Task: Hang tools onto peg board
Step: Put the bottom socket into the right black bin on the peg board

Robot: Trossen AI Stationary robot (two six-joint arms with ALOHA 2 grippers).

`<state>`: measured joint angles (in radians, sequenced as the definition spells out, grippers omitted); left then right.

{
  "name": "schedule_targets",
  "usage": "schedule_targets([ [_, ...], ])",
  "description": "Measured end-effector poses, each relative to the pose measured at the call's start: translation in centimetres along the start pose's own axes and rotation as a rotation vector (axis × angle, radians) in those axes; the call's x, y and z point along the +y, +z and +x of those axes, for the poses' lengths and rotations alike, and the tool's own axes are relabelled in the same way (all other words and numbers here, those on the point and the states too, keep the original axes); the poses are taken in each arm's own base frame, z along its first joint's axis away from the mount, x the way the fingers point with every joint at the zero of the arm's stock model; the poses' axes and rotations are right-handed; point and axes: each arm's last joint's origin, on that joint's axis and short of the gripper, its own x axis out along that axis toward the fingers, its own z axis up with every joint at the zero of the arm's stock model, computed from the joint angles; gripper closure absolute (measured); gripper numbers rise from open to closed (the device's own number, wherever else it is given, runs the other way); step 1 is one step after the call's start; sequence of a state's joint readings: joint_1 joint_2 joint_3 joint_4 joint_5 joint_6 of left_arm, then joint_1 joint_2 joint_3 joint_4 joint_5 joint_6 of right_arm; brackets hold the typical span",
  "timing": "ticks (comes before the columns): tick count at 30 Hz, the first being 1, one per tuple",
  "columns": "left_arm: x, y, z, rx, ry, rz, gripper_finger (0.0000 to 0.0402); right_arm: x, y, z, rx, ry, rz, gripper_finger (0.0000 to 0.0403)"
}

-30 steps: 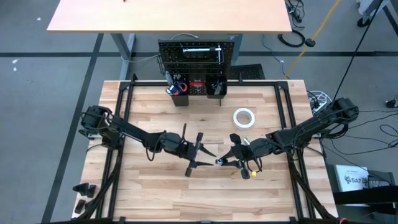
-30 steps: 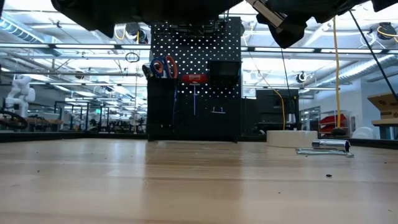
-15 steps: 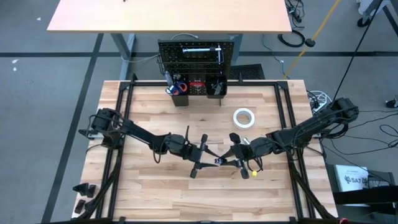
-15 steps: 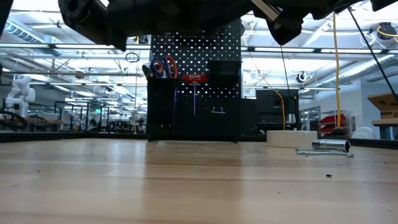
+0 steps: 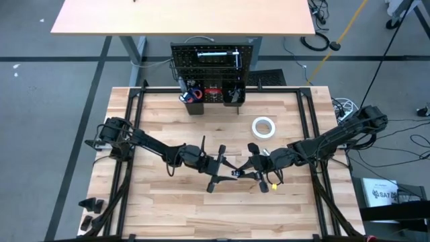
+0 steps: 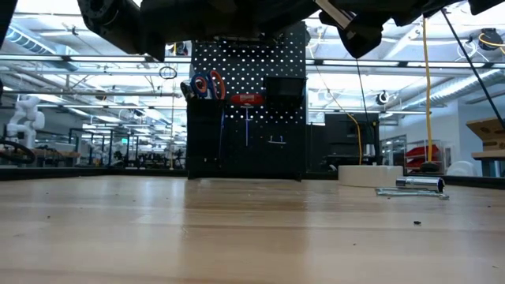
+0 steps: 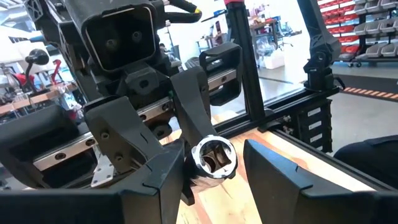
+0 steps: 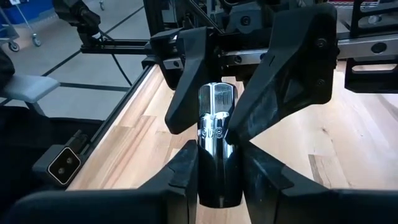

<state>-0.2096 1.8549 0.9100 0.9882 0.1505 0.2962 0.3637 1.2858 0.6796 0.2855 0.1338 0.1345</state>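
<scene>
A short silver socket [image 8: 216, 130] hangs above the middle of the table between my two grippers. My right gripper [image 8: 217, 152] [image 5: 240, 173] comes from the table's right and is shut on it. My left gripper [image 7: 214, 149] [image 5: 228, 172] faces it from the left, open, with a finger on either side of the socket's hollow end [image 7: 213, 158]. The peg board [image 5: 213, 57] [image 6: 248, 95] stands upright at the far edge, with scissors [image 6: 207, 85] and a red tool [image 6: 247, 99] on it. A white tape roll [image 5: 263, 126] lies flat on the table. My right gripper pinches the socket's near half [image 8: 214, 177] between its two fingers. The fingers come nearly level from the table's right and lie along the socket. The socket sticks out ahead of them, clear of the table. My left gripper's fingers [image 7: 158, 177] flank the socket's open end; I cannot tell whether they touch it.
A silver tool [image 6: 410, 188] lies on the table beside the tape roll [image 6: 371, 175] in the low view. Black bins [image 5: 232, 95] hang along the board's lower edge. A black frame [image 5: 131, 114] rims the tabletop. Bare wood [image 5: 201, 215] lies toward the near edge.
My left gripper has moved toward the table's right and a little down, closing in on my right gripper until its fingers stand around the socket's end. My right gripper and the socket have kept still.
</scene>
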Motion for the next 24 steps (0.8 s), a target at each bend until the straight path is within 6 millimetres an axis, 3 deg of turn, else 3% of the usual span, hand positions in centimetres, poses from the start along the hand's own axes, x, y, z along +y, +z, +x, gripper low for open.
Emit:
schedule_targets([
  [7, 0.0, -0.01, 0.0, 0.001, 0.001, 0.009, 0.0246, -0.06, 0.0, 0.01, 0.0, -0.001, 0.0, 0.0323],
  [14, 0.07, -0.04, 0.0, 0.013, 0.032, 0.035, 0.0341, -0.1, -0.06, 0.0, 0.007, -0.01, 0.004, 0.0319],
  [24, 0.09, -0.2, -0.01, 0.034, 0.047, 0.032, 0.0346, -0.2, -0.24, -0.4, 0.046, -0.013, -0.022, 0.0265],
])
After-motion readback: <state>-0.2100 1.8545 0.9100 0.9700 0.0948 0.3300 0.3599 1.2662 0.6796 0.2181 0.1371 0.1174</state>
